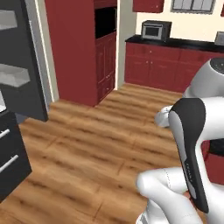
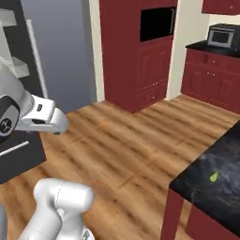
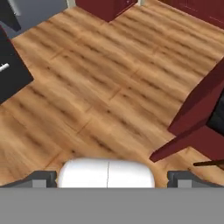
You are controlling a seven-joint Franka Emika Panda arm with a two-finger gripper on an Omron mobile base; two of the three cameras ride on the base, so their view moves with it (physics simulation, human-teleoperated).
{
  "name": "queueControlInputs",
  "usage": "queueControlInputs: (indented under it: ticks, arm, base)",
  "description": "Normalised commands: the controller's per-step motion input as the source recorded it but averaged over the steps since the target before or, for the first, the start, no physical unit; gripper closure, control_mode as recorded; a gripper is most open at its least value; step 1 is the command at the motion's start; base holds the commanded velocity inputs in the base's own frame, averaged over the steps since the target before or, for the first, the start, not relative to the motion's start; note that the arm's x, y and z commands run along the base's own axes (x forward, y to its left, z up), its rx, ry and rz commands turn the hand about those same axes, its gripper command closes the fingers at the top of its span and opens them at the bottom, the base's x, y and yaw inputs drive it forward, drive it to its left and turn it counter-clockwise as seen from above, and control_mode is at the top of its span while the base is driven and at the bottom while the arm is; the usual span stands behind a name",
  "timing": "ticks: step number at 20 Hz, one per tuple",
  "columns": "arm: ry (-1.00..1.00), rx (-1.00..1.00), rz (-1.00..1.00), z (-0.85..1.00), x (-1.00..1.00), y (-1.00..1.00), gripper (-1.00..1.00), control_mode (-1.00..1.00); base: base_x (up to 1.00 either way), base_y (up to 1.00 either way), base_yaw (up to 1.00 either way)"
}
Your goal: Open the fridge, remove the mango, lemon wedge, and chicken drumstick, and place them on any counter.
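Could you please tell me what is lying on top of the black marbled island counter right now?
A small yellow-green lemon wedge lies on the counter. The counter runs off the picture's right edge, so anything further along cannot be seen.

You see the counter [image 2: 220, 154], a glossy black marbled top on a red base, at the right of the right base view. One small yellow-green lemon wedge [image 2: 213, 177] lies flat on it, near the edge facing the wooden floor [image 2: 122, 140].
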Motion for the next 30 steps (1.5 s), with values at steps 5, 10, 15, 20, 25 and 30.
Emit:
queueControlInputs:
  ticks: [5, 10, 15, 20, 25, 30]
  arm:
    - [0.0, 0.0, 0.0, 0.0, 0.0, 0.0, -1.0, 1.0]
    - [0.0, 0.0, 0.0, 0.0, 0.0, 0.0, -1.0, 1.0]
    - [0.0, 0.0, 0.0, 0.0, 0.0, 0.0, -1.0, 1.0]
    - [0.0, 0.0, 0.0, 0.0, 0.0, 0.0, -1.0, 1.0]
    - [0.0, 0.0, 0.0, 0.0, 0.0, 0.0, -1.0, 1.0]
    - [0.0, 0.0, 0.0, 0.0, 0.0, 0.0, -1.0, 1.0]
  base:
    - [-0.1, 0.0, 0.82]
    - [0.01, -0.05, 0.77]
    - [0.32, -0.11, 0.31]
    - [0.63, -0.06, 0.23]
    - [1.0, 0.0, 0.39]
    - [1.0, -0.14, 0.41]
